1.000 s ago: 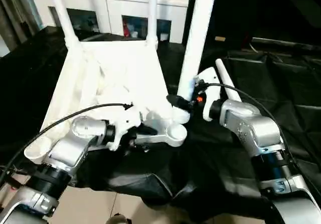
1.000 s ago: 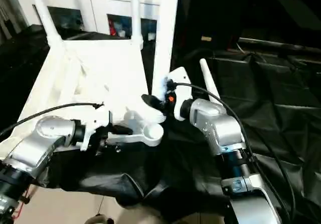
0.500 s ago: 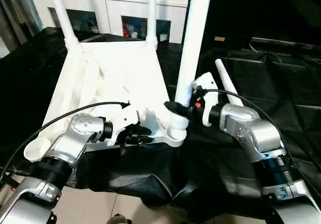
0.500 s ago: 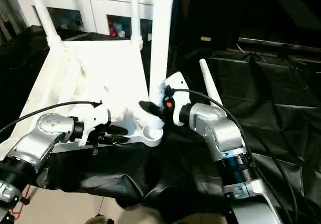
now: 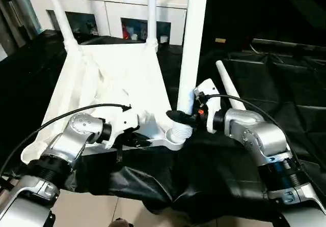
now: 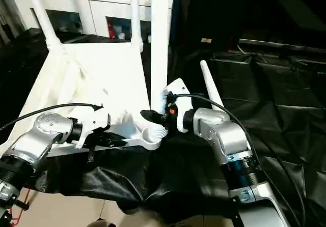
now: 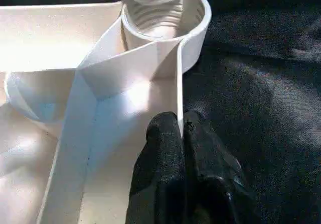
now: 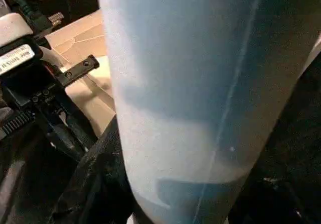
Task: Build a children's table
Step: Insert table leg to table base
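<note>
My left hand (image 5: 136, 139) pinches the near edge of the upside-down tabletop (image 5: 117, 84) so it can't slide, w/ my right hand (image 5: 179, 117) holding the leg (image 5: 191, 49) straight up over the near-right corner socket (image 7: 165, 20).

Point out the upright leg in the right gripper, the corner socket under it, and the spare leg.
upright leg (image 5: 189, 59), left eye view, mid-shaft
corner socket (image 7: 193, 30), left wrist view, rim
spare leg (image 5: 227, 89), left eye view, mid-shaft
</note>
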Available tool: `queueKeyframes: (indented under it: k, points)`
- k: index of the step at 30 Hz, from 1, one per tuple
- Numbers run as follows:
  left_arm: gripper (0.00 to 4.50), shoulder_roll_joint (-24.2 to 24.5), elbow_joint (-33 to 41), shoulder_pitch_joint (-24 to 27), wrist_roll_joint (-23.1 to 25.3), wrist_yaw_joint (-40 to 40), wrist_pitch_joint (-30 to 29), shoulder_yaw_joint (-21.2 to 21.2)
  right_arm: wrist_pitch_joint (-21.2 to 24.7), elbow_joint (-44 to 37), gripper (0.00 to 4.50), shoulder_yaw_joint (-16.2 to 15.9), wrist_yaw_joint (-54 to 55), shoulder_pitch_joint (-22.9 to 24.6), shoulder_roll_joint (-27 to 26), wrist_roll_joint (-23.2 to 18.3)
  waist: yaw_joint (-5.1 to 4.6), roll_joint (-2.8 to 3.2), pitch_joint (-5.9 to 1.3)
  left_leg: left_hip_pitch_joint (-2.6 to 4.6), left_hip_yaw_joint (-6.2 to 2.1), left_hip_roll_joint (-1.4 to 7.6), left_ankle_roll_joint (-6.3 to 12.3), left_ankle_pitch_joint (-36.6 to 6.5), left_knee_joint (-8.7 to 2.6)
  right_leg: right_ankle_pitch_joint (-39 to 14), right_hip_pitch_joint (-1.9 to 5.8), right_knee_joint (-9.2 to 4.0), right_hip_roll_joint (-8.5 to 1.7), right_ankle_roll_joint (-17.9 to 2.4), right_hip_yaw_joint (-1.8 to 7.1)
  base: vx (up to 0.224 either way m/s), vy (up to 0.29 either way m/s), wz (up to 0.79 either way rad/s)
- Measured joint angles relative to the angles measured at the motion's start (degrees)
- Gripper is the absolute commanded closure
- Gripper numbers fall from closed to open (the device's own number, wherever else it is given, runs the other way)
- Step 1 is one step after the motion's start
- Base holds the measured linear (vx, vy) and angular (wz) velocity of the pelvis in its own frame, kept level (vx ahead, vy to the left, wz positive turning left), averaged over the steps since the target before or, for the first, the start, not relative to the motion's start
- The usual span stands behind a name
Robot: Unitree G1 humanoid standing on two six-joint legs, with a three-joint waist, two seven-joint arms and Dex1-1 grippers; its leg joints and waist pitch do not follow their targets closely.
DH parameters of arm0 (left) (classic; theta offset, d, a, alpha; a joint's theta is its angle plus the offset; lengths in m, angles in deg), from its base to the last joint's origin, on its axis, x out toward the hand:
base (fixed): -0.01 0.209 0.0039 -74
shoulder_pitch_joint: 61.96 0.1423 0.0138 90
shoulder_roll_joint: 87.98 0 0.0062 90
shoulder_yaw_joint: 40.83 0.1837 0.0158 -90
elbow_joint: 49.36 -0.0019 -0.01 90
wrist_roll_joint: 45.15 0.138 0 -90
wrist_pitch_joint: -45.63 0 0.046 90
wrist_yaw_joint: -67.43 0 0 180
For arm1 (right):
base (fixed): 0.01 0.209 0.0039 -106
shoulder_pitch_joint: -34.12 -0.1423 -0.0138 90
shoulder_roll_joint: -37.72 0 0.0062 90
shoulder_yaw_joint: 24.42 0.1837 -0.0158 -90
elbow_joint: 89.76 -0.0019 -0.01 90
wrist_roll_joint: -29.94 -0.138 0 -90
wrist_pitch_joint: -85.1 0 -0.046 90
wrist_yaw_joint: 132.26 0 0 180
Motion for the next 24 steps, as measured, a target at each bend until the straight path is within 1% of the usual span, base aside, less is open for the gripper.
queueKeyframes:
  k: [5,9,11,15,19,21,24]
  points:
    - [4.5,-0.1,1.4,0.0,-0.1,0.2,-2.1,-0.1,-0.1,0.2,2.59,-0.1,-1.2,-0.1,-0.3,-0.3,0.14,-0.02,-0.01,-0.02,0.0,0.0,0.0,0.0,-0.01,0.0,0.0,-0.02,0.0,0.0,0.0,0.0,0.0,0.0]
    - [4.5,-1.6,2.5,0.2,-0.2,-0.7,-4.2,-0.4,0.2,1.2,2.59,-0.7,-2.0,-0.4,-0.5,-0.4,0.35,-0.04,-0.01,-0.07,0.02,-0.01,0.0,0.0,-0.01,0.0,0.0,-0.07,-0.02,0.0,0.01,0.0,0.0,0.0]
    - [4.5,-2.0,3.0,0.4,-0.1,-1.0,-4.7,-0.4,0.1,2.1,2.59,-1.2,-2.1,-0.6,-0.4,-0.1,0.36,-0.03,-0.01,-0.07,0.03,-0.02,0.0,0.0,-0.01,0.0,0.01,-0.08,-0.03,0.0,0.02,0.0,0.0,0.0]
    - [4.5,-2.4,3.3,0.5,-0.1,-1.2,-5.0,-0.4,0.0,2.4,2.59,-1.2,-2.1,-0.7,-0.4,0.1,0.35,-0.03,-0.01,-0.06,0.04,-0.02,0.0,0.0,-0.01,0.0,0.01,-0.09,-0.03,0.0,0.02,0.0,0.0,0.0]
    - [4.5,-2.4,4.5,1.1,-0.1,-1.4,-5.9,-0.6,-1.2,3.5,2.59,-1.1,-2.4,-0.9,-0.6,0.2,0.29,-0.03,-0.01,-0.06,0.04,-0.02,0.0,0.0,-0.01,0.0,0.01,-0.11,-0.03,0.0,0.02,0.0,0.0,0.0]
    - [4.5,-2.4,5.3,1.5,-0.1,-1.5,-6.7,-1.0,-2.8,5.4,2.59,-0.5,-2.4,-1.1,-1.3,-0.1,0.21,-0.02,0.0,-0.06,0.04,-0.02,0.0,0.0,-0.01,0.0,0.0,-0.11,-0.03,0.0,0.02,0.0,0.0,0.0]
    - [4.5,-2.6,5.6,1.7,-0.1,-1.5,-7.1,-1.3,-3.1,6.6,2.59,0.7,-2.7,-1.0,-1.9,-1.1,0.21,0.01,0.01,-0.06,0.04,-0.01,0.0,0.0,-0.03,0.0,0.0,-0.11,-0.02,0.0,0.01,0.0,0.0,0.0]
